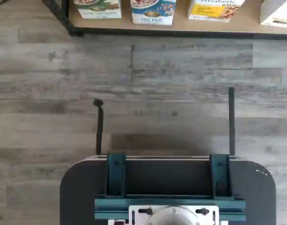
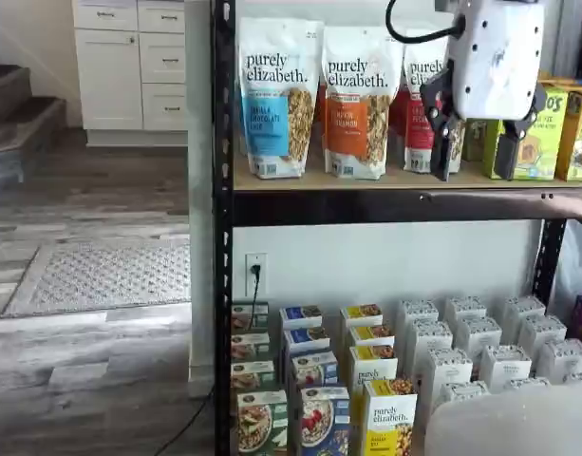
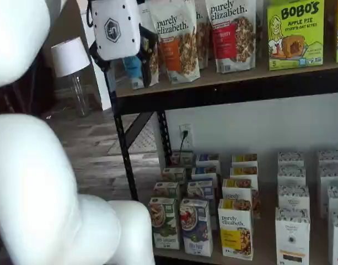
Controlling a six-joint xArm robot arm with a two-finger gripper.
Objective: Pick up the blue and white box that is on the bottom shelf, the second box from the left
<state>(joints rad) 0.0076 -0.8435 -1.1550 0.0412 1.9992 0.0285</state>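
the blue and white box (image 3: 196, 226) is looking light, stiff cardboard, probably pinching its side faces; gripper (image 2: 476, 152) is hanging up high, fingers apart

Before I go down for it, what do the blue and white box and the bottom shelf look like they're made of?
The blue and white box: apparently printed paperboard, slightly glossy, judging by sharp folded edges and the printed bowl picture. The bottom shelf: the deck looks like pale, matte wood board; its front rail and posts look like black painted metal, though that is less certain.
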